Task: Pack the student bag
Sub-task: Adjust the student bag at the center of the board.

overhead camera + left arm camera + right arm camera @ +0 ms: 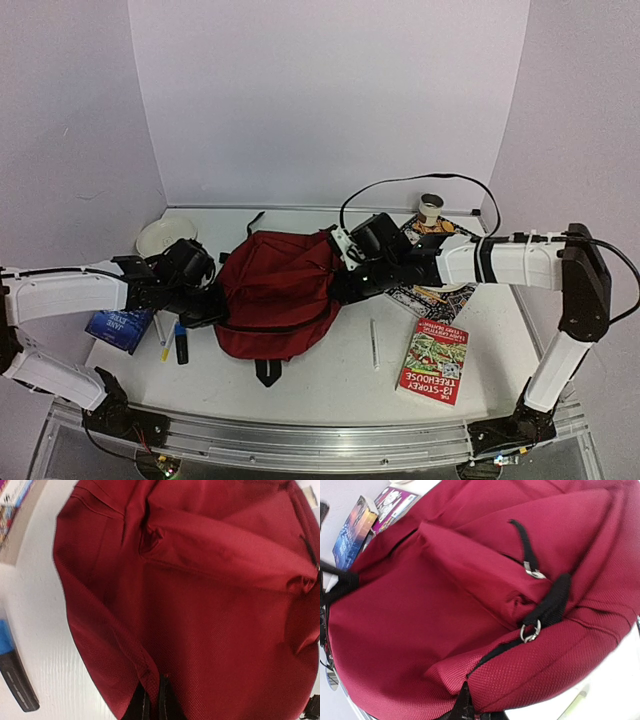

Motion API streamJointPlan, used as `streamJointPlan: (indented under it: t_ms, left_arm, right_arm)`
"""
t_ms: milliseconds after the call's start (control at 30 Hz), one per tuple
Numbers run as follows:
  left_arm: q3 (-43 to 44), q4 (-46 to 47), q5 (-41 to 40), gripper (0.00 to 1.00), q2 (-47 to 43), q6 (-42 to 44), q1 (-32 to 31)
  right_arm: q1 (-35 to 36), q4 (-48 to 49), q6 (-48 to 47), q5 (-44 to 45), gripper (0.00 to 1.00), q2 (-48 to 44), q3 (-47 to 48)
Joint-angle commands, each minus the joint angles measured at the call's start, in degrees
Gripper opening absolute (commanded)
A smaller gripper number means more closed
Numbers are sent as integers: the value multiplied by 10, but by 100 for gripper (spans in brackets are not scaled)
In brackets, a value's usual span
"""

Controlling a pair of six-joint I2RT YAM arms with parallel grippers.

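Observation:
The student bag (275,290) is a dark red backpack lying flat in the middle of the table, with a black strap end (268,372) poking out at its near edge. My left gripper (222,306) is at the bag's left edge. In the left wrist view it (154,686) is shut on a pinched fold of the red fabric (200,605). My right gripper (341,276) is at the bag's right edge. In the right wrist view it (474,707) is shut on the fabric beside the black zipper (495,652). A metal zipper ring (530,632) hangs just above.
A white bowl (165,237) sits at the back left. A blue book (120,328) and markers (180,342) lie left of the bag. To the right lie a white pen (374,343), a red-covered book (434,360), a magazine (440,295) and a small cup (432,207).

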Motion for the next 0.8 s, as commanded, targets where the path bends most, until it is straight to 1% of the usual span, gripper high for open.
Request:
streamJointPlan:
  t_ms: [0, 100, 167, 233, 300, 400, 467, 600, 767]
  left_arm:
    - [-26, 13, 39, 8, -37, -23, -24]
    - [-52, 14, 44, 14, -65, -30, -31]
    - [-62, 14, 47, 23, -79, -37, -31]
    - [-63, 14, 42, 34, -91, -40, -31]
    - [-52, 14, 28, 43, -102, -31, -31]
    - [-21, 12, -14, 55, -105, -8, -30]
    - [8, 9, -33, 63, -97, 9, -29]
    - [70, -1, -57, 72, -54, 41, -18]
    - [143, -4, -60, 78, 12, 83, -5]
  right_arm:
    - [-7, 4, 1, 8, 8, 16, -14]
    - [-9, 4, 6, 0, 12, 12, -30]
    - [-11, 3, 9, -4, 18, 8, -38]
    - [-13, 1, 11, -5, 27, -1, -42]
    - [-19, 0, 16, -9, 35, -12, -46]
    - [-38, 0, 26, -25, 42, -28, -45]
    - [-52, 0, 33, -34, 50, -33, -38]
    - [-77, 1, 52, -45, 61, -35, -19]
    - [-98, 5, 74, -45, 66, -30, -8]
